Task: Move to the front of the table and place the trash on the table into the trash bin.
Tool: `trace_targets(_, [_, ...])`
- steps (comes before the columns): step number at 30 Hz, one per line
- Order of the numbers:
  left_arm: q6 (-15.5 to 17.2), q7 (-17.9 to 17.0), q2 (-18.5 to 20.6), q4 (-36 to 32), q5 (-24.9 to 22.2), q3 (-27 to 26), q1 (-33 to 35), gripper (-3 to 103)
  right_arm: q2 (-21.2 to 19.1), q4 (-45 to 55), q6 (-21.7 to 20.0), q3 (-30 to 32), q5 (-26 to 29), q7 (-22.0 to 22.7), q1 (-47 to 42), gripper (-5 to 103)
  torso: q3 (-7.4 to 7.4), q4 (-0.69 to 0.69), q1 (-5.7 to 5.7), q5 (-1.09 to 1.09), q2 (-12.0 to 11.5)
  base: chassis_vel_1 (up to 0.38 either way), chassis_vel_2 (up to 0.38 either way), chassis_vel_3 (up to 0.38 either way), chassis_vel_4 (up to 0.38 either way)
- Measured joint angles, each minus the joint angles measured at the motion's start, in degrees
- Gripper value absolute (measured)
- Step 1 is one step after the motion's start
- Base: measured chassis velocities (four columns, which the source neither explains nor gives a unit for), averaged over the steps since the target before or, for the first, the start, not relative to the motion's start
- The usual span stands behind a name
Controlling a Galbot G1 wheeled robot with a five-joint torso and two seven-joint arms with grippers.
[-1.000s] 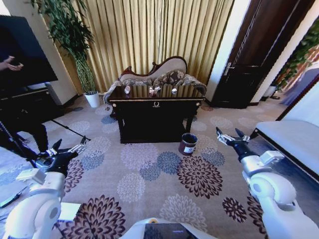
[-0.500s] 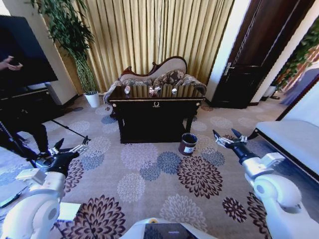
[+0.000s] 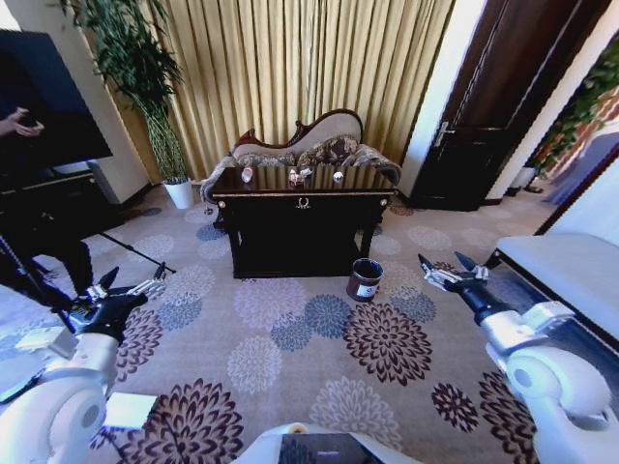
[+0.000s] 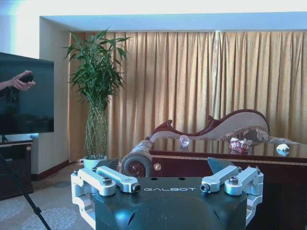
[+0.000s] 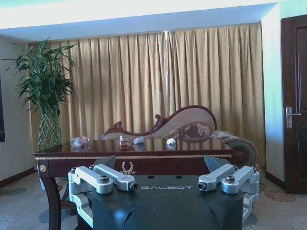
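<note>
One table (image 3: 302, 203) stands at 12 o'clock, well ahead, with one bottle (image 3: 248, 174) at its left end, one wrapper (image 3: 298, 176) and one pale crumpled piece mid-top and one white scrap (image 3: 338, 176) to the right. One bin (image 3: 366, 278) sits on the carpet at the table's 5 o'clock. The left gripper (image 3: 131, 288) at 9 o'clock and the right gripper (image 3: 447, 273) at 3 o'clock hang over the carpet, fingers spread wide, holding nothing.
</note>
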Motion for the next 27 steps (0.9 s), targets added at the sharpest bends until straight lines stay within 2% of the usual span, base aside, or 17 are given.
trace_targets(27, [-0.3, 0.3, -0.2, -0.7, 0.2, 0.2, 0.1, 100, 0.3, -1.3, 0.2, 0.0, -1.3, 0.5, 1.0, 100, 0.0, 0.0, -0.01, 0.0, 0.0, -0.011, 0.01, 0.011, -0.009])
